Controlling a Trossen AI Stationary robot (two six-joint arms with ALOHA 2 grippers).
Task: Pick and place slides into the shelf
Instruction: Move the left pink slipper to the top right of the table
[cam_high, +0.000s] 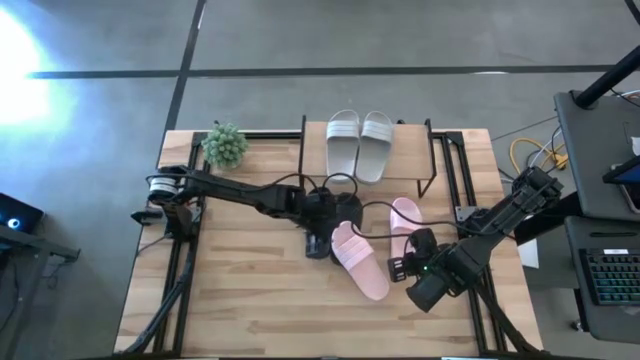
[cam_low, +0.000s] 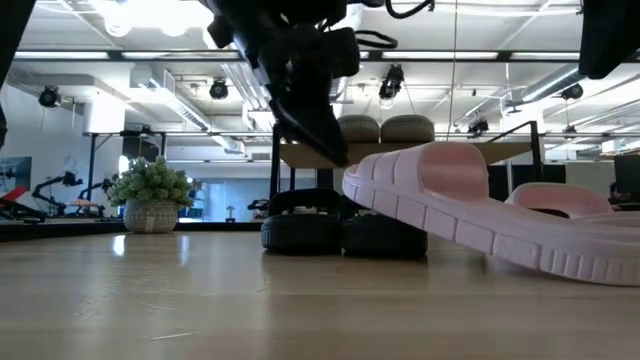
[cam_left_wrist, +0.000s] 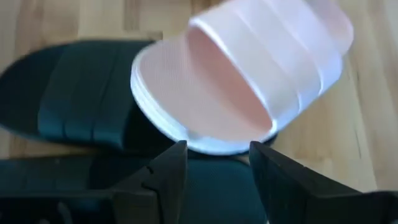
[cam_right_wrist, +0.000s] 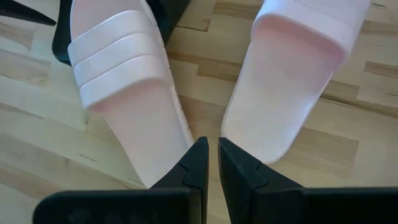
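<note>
The shelf (cam_high: 432, 160) stands at the table's far middle, with the grey-white pair (cam_high: 359, 143) on its top board. The black pair (cam_high: 345, 208) lies on the table just in front of it. One pink slide (cam_high: 362, 263) lies slanted, its toe end (cam_low: 365, 180) raised on the black pair (cam_low: 340, 235) and its heel on the table. The other pink slide (cam_high: 405, 222) lies flat to its right. My left gripper (cam_left_wrist: 214, 163) is open over the black pair, at the raised toe end. My right gripper (cam_right_wrist: 212, 157) is shut and empty, above and between the two pink slides' heels. My left gripper's open fingers (cam_left_wrist: 173, 163) stand close by the rim of the pink slide's toe end (cam_left_wrist: 205, 144), coming from above and slanting down. I cannot tell whether they touch it. The slide rests tilted on the black slide (cam_left_wrist: 68, 93).
A small potted plant (cam_high: 225, 145) stands at the far left of the table, left of the shelf. The near half of the tabletop (cam_high: 260, 310) is bare wood. A desk with a keyboard (cam_high: 610, 275) stands off the table's right edge.
</note>
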